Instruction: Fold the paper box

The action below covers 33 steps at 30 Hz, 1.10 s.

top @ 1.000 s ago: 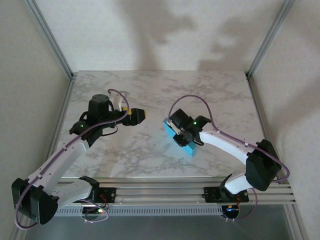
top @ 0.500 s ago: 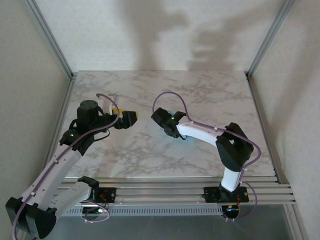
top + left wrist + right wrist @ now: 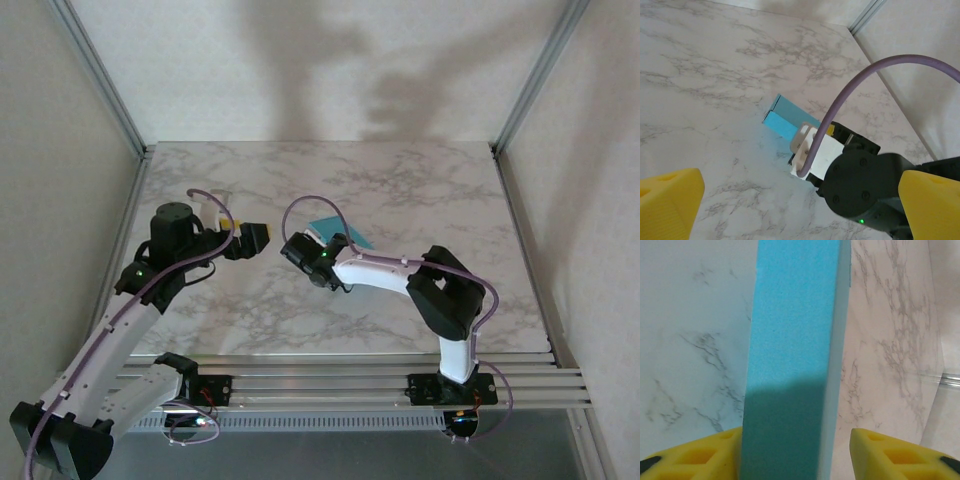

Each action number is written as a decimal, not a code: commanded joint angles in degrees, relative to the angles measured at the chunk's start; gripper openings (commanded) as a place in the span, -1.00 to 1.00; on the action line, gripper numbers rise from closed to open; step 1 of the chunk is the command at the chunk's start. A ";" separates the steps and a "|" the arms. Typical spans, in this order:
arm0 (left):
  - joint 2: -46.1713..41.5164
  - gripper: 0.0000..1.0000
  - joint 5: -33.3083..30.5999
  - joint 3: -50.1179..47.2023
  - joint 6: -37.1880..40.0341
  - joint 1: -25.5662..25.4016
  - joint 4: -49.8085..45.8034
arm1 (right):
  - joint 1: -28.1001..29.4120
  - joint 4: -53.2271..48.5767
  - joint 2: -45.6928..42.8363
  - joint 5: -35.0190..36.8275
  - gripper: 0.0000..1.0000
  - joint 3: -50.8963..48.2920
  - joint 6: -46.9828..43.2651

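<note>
The paper box (image 3: pixel 342 237) is a turquoise-blue card shape lying on the marble table (image 3: pixel 430 190) near its middle. In the right wrist view the paper box (image 3: pixel 792 340) runs straight out between my right gripper's yellow fingers (image 3: pixel 905 455). Its left side meets the left finger and a gap separates it from the right finger. My right gripper (image 3: pixel 325 245) is open around the box's near end. My left gripper (image 3: pixel 262 236) hovers open left of the box, holding nothing. From the left wrist the paper box (image 3: pixel 790 120) shows beyond the right arm's wrist (image 3: pixel 865 185).
Aluminium frame posts (image 3: pixel 530 80) and pale walls enclose the table on the left, right and back. A purple cable (image 3: pixel 850 95) loops over the right wrist. Bare marble (image 3: pixel 250 300) lies in front of both grippers and toward the back edge.
The right arm has swung left and toward the back, its elbow folding up, and the box has moved with it from right of centre to the table's middle. The left gripper has drawn slightly left.
</note>
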 commanded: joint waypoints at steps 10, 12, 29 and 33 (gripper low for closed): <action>2.33 0.99 0.30 0.74 -0.14 0.93 1.43 | 3.34 2.75 -5.80 -13.17 0.46 -3.11 8.10; 2.66 0.99 -0.50 0.71 -0.30 0.98 2.12 | 3.42 4.32 -8.56 -16.50 0.56 -4.53 9.74; 2.92 0.99 -30.63 -17.73 2.13 1.65 28.45 | -12.51 23.08 -34.76 -28.39 0.98 -23.52 20.41; 5.59 0.99 -36.87 -21.97 7.35 1.86 35.57 | -19.94 27.19 -40.69 -28.94 0.98 -29.86 21.31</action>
